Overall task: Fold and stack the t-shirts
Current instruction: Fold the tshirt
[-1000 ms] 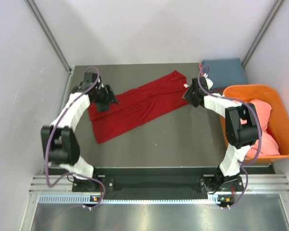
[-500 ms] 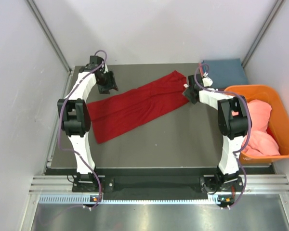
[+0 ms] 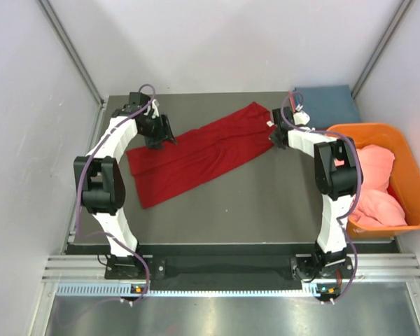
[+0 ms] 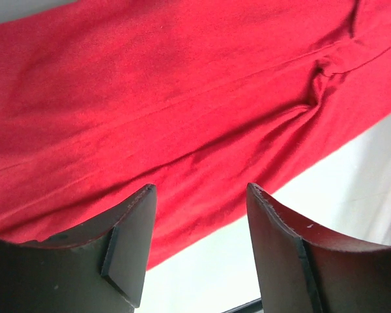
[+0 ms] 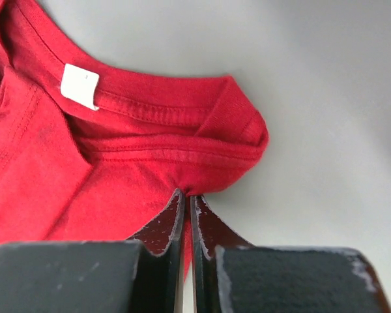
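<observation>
A small white neck label (image 5: pixel 79 86) is sewn inside the collar (image 5: pixel 156 107) of the deep red t-shirt (image 3: pixel 196 154). It carries one tiny mark, too small to read, and no other writing shows.

The red shirt lies folded into a long band, slanting across the grey counter (image 3: pixel 252 203). A folded blue t-shirt (image 3: pixel 327 105) lies flat beyond its collar end, near it but apart from it. To the right of that same end stands an orange plastic tub (image 3: pixel 364 129). A salmon-pink t-shirt (image 3: pixel 376 178) is bunched inside the tub, well apart from the red shirt. Nothing lies on top of the red shirt. From above, only the two arms cover small parts of it, one at each end.

The right fingers (image 5: pixel 159 228) are at the collar end, clenched together. They grasp a small pinch of red cloth at the shirt's edge just below the collar, and the cloth puckers where the tips meet. The label lies just up and left of that pinch.

The left fingers (image 4: pixel 127 241) are at the opposite end, released and spread apart. They are over the shirt's long edge, with red cloth and a strip of bare counter showing between them. They do not touch the cloth.
</observation>
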Robot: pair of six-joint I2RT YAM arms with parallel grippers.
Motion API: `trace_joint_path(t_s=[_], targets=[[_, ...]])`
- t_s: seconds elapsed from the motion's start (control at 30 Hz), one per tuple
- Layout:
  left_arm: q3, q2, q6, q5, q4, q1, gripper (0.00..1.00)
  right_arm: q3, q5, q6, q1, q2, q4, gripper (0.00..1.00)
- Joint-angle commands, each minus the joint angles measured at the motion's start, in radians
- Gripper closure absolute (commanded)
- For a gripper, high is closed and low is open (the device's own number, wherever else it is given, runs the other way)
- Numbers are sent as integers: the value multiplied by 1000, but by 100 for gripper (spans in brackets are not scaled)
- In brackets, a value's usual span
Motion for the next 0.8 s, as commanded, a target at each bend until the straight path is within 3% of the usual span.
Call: trace_joint_path(t_s=[0.0,0.13,0.27,0.43,0.57,0.7,0.77], targets=[[-24,-86,-2,-12,38,0,37,95,56,-89,-12,54,47,100],[-4,-76,17,-28,-2,5,35,186,4,-138,-38,126,54,100],[1,-88,0,60,-50,5,35,270,-5,-178,-75,186,51,100],[-108,-204,-9,67,-15,2,35,413,-81,-235,-127,209,-2,97],[-225,-258,-46,170,82,2,35,337,-198,-206,-109,90,8,75],[-317,-274,-34,-10,176,3,34,190,-269,-149,-40,-44,-5,64],[-299,-245,-17,-60,116,9,34,163,-225,-145,-3,-117,-49,60]])
